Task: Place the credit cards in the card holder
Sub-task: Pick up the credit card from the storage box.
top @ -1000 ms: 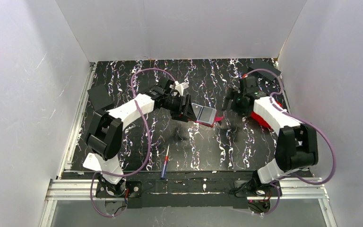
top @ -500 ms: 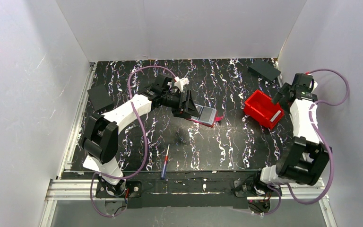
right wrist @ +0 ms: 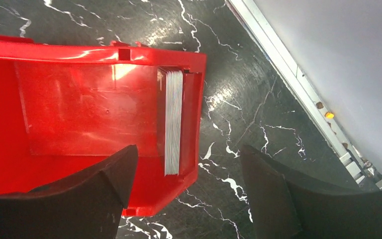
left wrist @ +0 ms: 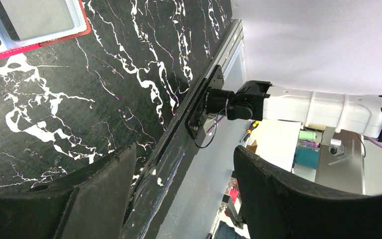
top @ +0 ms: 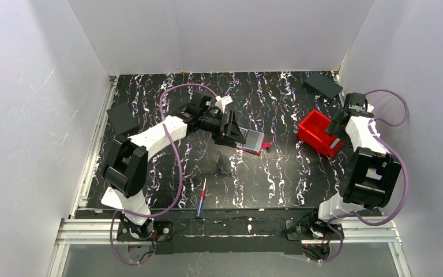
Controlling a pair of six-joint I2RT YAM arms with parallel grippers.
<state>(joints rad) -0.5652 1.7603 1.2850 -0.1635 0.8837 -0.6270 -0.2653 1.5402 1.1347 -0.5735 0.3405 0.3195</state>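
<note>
The right gripper (right wrist: 188, 154) has swung from the middle to the red bin (right wrist: 79, 99) on the right, jaws spread and empty over the stacked credit cards (right wrist: 173, 122), ready to fetch one, while the left gripper (top: 231, 131), also spread and empty, waits beside the open card holder (top: 252, 140) in the centre

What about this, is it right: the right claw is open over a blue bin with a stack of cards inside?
No, the bin is red, not blue, as the right wrist view shows. The right claw is open over it, with a stack of cards inside.
</note>
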